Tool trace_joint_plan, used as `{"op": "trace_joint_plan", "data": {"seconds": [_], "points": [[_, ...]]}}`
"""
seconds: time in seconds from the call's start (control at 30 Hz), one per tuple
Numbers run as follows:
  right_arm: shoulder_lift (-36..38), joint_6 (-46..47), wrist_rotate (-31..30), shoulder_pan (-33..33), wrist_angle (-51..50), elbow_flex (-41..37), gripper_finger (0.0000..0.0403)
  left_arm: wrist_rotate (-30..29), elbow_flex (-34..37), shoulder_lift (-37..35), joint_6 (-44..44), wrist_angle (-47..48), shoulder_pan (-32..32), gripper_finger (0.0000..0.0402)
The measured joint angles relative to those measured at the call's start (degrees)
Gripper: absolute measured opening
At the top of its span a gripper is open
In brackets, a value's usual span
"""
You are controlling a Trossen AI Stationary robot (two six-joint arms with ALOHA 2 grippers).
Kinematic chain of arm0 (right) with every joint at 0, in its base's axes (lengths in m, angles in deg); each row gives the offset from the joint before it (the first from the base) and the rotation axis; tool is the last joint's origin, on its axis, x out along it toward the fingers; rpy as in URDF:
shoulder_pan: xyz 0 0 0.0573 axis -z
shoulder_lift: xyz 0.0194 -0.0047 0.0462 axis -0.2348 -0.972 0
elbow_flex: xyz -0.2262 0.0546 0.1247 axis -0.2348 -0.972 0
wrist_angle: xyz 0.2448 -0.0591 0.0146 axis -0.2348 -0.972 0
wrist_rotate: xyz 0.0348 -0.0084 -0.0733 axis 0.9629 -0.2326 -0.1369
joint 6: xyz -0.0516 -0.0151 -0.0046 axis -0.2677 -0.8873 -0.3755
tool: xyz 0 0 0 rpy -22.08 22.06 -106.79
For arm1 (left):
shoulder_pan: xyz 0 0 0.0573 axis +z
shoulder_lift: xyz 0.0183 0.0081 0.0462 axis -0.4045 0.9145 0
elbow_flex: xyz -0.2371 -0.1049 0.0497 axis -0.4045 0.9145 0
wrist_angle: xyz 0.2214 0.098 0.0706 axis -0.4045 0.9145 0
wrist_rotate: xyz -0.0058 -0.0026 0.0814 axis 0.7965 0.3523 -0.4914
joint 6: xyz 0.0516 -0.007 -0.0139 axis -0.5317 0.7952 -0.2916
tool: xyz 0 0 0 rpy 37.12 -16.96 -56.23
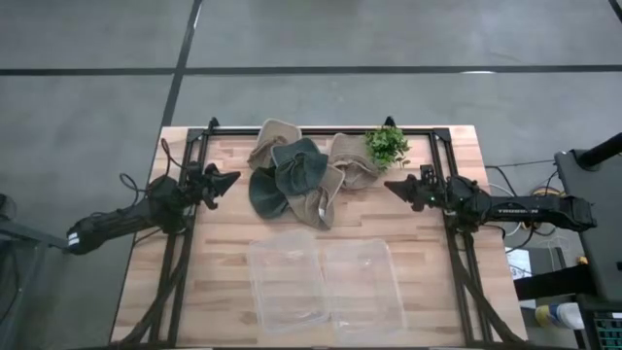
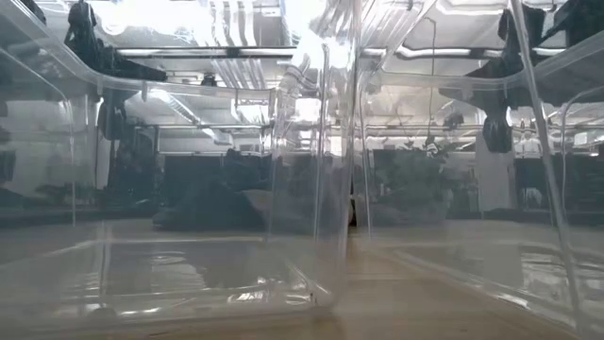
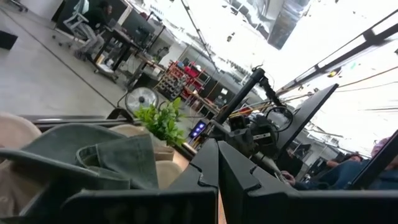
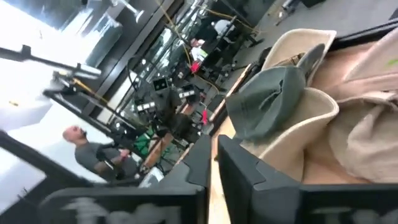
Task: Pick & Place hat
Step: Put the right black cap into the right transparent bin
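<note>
Hats point(image 1: 296, 180) heaped mid-table, plant point(image 1: 387, 146) just right, two bins point(image 1: 326, 285) in front.

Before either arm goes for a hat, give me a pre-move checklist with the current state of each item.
1. Hats reachable: ok. The pile of hats lies at the table's far middle, between both arms.
2. Left gripper free: ok. Shut, nothing held, left of the pile.
3. Right gripper free: ok. Shut on nothing, right of the pile.
4. Jaws ready to grasp: not ok. Both must open first.
5. Clear bins ready: ok. Two stand side by side at the near edge, nothing seen inside.
6. Small plant clear of the path: cannot tell. It stands against the rightmost tan hat, close to the right gripper.
</note>
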Motion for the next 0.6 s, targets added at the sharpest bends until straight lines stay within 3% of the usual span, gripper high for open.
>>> {"op": "trace_joint_plan", "data": {"seconds": [0.17,0.33,0.43,0.6], "points": [[-4.36,-1.36,-3.14,0.04,0.06,5.97,0.0107,-0.09,0.0,0.02,1.85,-1.67,0.0,0.0],[-13.77,-2.5,-4.15,0.04,-1.08,17.16,0.0176,-0.99,0.0,0.02,5.17,-6.52,-0.01,0.0],[-20.76,-3.47,-4.52,0.13,-8.99,27.03,0.0189,-3.93,0.0,0.02,9.76,-9.04,0.0,0.0],[-33.07,-4.15,-3.2,2.32,-31.52,45.84,0.0192,-6.23,0.0,0.04,14.94,-9.6,0.0,0.0]]}}
